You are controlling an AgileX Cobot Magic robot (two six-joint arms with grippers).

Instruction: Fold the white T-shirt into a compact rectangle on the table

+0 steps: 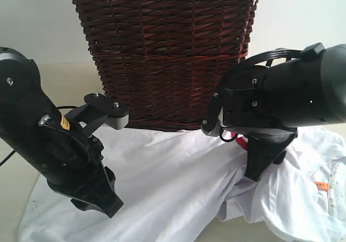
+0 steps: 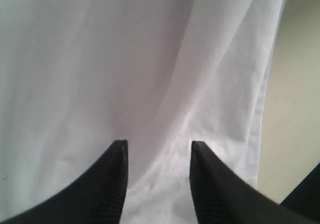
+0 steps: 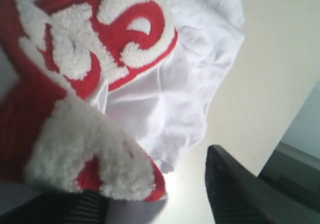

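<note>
T-shirt point(image 1: 173, 172) crumpled on table point(image 1: 59, 80); left pincer point(image 2: 157, 146), right pincer point(image 3: 160, 179) agape

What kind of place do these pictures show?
Probably an indoor laundry-folding test bench: a pale table against a white wall, a dark wicker basket, and a white T-shirt lying on the table.

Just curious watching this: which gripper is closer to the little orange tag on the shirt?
Right. The right gripper is over the bunched white T-shirt, a short way from the orange tag; the left gripper is at the shirt's opposite end.
</note>
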